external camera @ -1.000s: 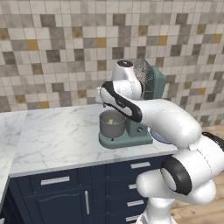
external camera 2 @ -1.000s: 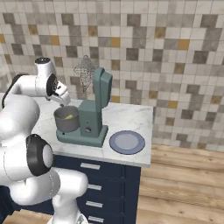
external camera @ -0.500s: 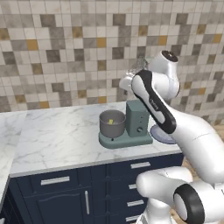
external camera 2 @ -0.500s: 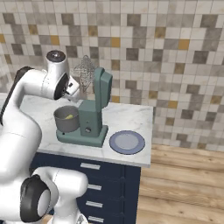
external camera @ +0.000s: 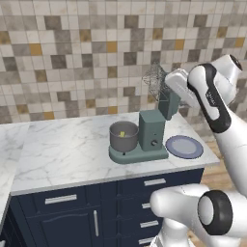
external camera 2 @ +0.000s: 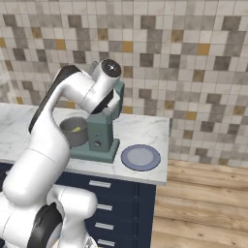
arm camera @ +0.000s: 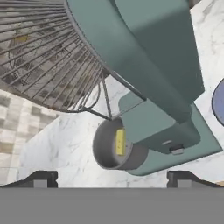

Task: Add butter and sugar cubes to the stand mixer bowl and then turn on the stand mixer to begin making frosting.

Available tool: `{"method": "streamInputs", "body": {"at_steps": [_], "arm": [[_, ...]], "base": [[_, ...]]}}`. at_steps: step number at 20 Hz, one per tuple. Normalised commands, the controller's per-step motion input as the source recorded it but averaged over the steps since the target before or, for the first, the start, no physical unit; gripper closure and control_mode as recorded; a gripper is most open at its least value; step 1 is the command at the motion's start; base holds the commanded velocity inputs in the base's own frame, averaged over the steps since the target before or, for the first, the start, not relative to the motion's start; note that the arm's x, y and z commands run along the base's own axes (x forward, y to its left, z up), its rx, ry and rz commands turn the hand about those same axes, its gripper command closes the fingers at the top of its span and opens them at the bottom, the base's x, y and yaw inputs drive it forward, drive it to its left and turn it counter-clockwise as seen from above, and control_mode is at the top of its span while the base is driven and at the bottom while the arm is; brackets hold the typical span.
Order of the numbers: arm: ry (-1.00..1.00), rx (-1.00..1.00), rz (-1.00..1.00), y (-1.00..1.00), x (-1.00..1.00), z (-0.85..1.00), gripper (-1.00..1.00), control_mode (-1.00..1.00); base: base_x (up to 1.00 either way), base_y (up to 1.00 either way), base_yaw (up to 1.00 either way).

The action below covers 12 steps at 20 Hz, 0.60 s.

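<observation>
Sitting inside the grey metal cylindrical stand mixer bowl (external camera: 123, 136), the small yellow stick-shaped block of butter (arm camera: 120, 141) lies against the inner wall, seen from above in the hand view and as a yellow spot in the left base view. Sugar cubes cannot be made out in the bowl; too small to tell.

The bowl stands on the flat base of the dull teal-green stand mixer (external camera: 150, 132), to the left of its upright column. The mixer head is tilted up and back, so the wire whisk (external camera: 154, 80) hangs in the air above and behind the bowl, clear of its rim. A small knob (external camera: 154, 143) shows on the front of the column.

Just beside the mixer base, on its right in the left base view, lies a flat round blue-grey plate (external camera: 184, 146), apart from the base. All of this rests on the white marble table (external camera: 62, 152) over dark navy drawers (external camera: 60, 198), with a mosaic tile wall behind.

The gripper (arm camera: 111, 177) hovers high, near the raised mixer head, looking down along it at the bowl. The fingers (arm camera: 39, 178) stand wide apart and hold nothing.
</observation>
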Motion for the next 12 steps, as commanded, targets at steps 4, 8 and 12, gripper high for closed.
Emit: {"method": "streamInputs", "body": {"at_steps": [4,8,12], "arm": [[0.0,0.23,0.0,-0.75,0.18,0.15,-1.0,-1.0],[0.0,0.21,0.0,-0.61,0.33,0.01,-1.0,-1.0],[-0.01,0.18,0.0,-0.39,0.48,0.0,-1.0,-1.0]], "base": [[0.0,0.0,0.0],[0.0,0.0,0.0],[0.0,0.0,0.0]]}}
